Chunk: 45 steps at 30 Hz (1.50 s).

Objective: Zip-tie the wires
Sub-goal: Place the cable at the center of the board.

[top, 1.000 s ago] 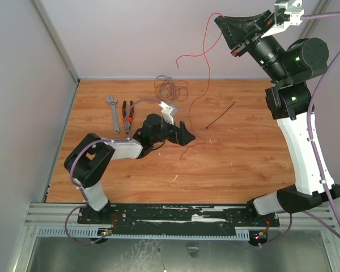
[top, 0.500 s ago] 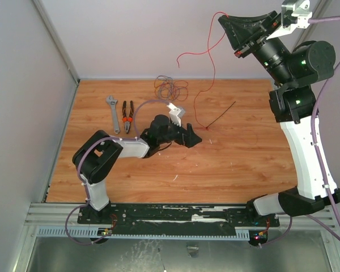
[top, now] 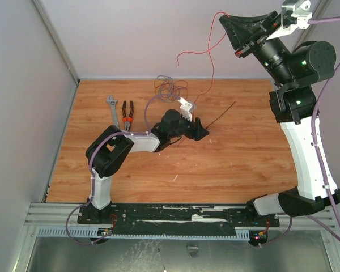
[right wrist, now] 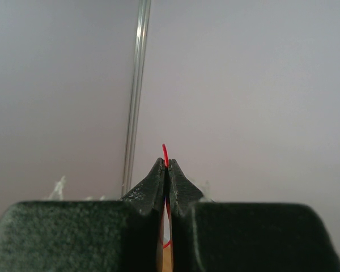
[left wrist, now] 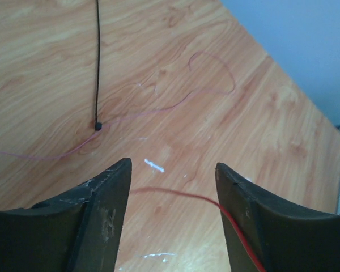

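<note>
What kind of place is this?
Probably a lab test cell: two robot arms bolted to a rail at the edge of a wooden table, plain walls around it, pliers and a wrench laid out.

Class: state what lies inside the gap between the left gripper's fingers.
A red wire crosses the gap of the left gripper, above the wooden table. One finger covers where it runs on.

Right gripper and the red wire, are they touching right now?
Touching. The right wrist view shows the right gripper shut on the red wire, a bend of which pokes out just above the pinched fingertips.
</note>
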### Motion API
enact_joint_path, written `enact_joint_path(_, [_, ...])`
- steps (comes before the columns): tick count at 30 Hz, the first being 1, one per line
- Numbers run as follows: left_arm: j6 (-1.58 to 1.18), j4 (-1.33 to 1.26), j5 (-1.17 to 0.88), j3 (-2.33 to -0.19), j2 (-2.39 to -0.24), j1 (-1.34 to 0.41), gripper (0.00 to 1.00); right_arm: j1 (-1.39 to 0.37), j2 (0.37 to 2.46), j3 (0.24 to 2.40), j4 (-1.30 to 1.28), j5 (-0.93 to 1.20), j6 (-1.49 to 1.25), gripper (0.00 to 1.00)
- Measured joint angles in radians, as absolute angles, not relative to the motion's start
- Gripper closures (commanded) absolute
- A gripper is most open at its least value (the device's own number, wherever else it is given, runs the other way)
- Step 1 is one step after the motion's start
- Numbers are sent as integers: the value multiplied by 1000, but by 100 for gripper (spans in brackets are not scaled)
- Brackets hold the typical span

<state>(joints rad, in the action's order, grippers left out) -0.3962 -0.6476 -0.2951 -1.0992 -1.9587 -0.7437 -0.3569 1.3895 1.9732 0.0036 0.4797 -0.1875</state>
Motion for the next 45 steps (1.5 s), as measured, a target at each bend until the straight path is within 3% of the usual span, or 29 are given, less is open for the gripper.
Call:
enact_joint_path(4, [-388,-636,-287,-1071,-1971,-749,52,-357,1383,1973,-9,454,-171,100])
enact_joint_path(10, [-369,-620,-263,-1013,-1968,-749,83,-356,1370,1974,-43,386,-135,100])
enact_joint_path(15, [-356,-607,-238,-970,-1938,-748,93,-347,1369,1974,-71,345,-121,100])
enact_joint_path(23, [-345,-556,-215,-962,-1865,-729,99,-337,1369,1974,-115,315,-103,100])
enact_joint_path(28, [-293,-360,-127,-962,-1756,-707,100,-297,1357,1944,-171,243,-73,100])
enact_joint_path(38, [-210,216,307,-1147,-1716,-702,100,-131,1227,1596,-221,114,-65,100])
enact_joint_path(45, [-194,459,538,-1190,-1763,-702,100,-99,1163,1332,-218,42,-73,100])
